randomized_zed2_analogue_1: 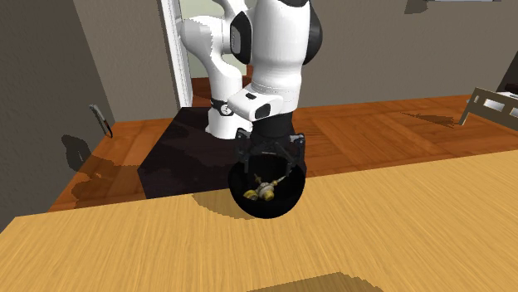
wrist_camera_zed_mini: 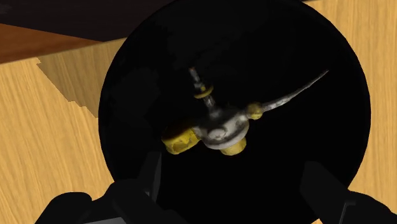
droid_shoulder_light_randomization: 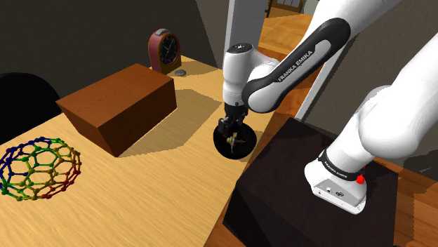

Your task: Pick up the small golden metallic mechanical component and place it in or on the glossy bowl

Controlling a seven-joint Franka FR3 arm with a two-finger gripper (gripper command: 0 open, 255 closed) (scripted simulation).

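A small gold and silver mechanical component [wrist_camera_zed_mini: 219,127] with thin prongs lies inside the glossy black bowl [wrist_camera_zed_mini: 318,121]. The bowl [droid_shoulder_light_randomization: 234,149] stands on the wooden table near its edge by the stand. My black gripper [wrist_camera_zed_mini: 232,184] hangs just above the bowl, open, its fingers [wrist_camera_zed_mini: 149,175] apart on either side of the component and not touching it. In the second exterior view the component [randomized_zed2_analogue_1: 262,192] rests low in the bowl [randomized_zed2_analogue_1: 278,203] beneath the gripper [randomized_zed2_analogue_1: 270,162]. From the shoulder view the gripper [droid_shoulder_light_randomization: 234,128] is right over the component [droid_shoulder_light_randomization: 235,138].
A brown box [droid_shoulder_light_randomization: 119,105] sits on the table, with a red clock [droid_shoulder_light_randomization: 164,51] behind it. A coloured wire-frame ball [droid_shoulder_light_randomization: 38,168] lies toward the shoulder view's left. The dark stand [droid_shoulder_light_randomization: 309,196] adjoins the table edge.
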